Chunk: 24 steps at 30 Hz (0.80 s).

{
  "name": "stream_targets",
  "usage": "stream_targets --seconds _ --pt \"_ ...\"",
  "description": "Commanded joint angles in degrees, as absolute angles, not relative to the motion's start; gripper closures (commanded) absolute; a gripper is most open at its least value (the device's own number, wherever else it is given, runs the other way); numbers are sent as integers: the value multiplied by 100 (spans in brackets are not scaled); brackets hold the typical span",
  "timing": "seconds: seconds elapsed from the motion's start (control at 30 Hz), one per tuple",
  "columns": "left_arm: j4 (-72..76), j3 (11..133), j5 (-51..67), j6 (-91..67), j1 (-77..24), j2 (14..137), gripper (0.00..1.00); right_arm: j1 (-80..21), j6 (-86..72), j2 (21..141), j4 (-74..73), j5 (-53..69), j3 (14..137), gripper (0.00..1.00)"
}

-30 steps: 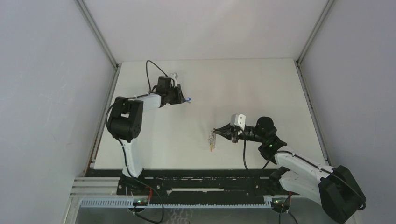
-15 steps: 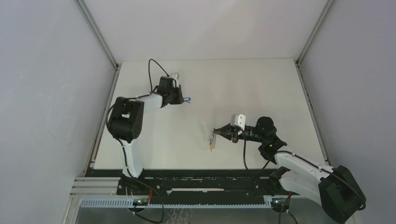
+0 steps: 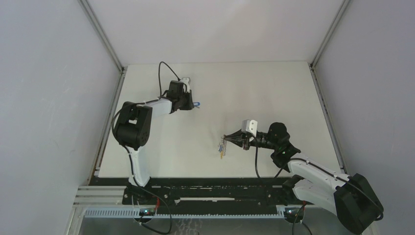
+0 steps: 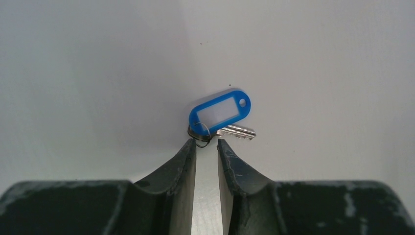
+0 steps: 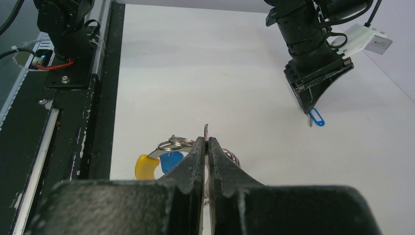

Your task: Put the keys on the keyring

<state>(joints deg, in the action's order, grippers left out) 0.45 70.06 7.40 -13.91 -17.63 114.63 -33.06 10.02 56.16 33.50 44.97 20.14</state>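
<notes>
The left gripper sits low over the white table, the right one well above it. Far left, the key with its blue tag lies flat. Its small split ring is at the mouth of the left gripper, whose jaws are narrowly apart; contact is unclear. Mid-table, the right gripper is pinched tight on a thin silver edge of the keyring. Its fingers hide most of the keyring, leaving a yellow piece and a blue piece showing.
</notes>
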Motion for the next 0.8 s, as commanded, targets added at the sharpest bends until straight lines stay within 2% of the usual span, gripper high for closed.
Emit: stream_targets --seconds 0.0,0.47,0.77 --pt "52 6905 600 -1324 -1788 11297 73 -3270 911 5538 3644 4566 2116 100" --pt "14 6904 445 -1286 -1799 11289 81 -3270 901 5538 3646 4571 2110 100" --pt "9 6758 520 -1155 -1829 11031 99 -3261 903 5524 3640 4569 2116 100"
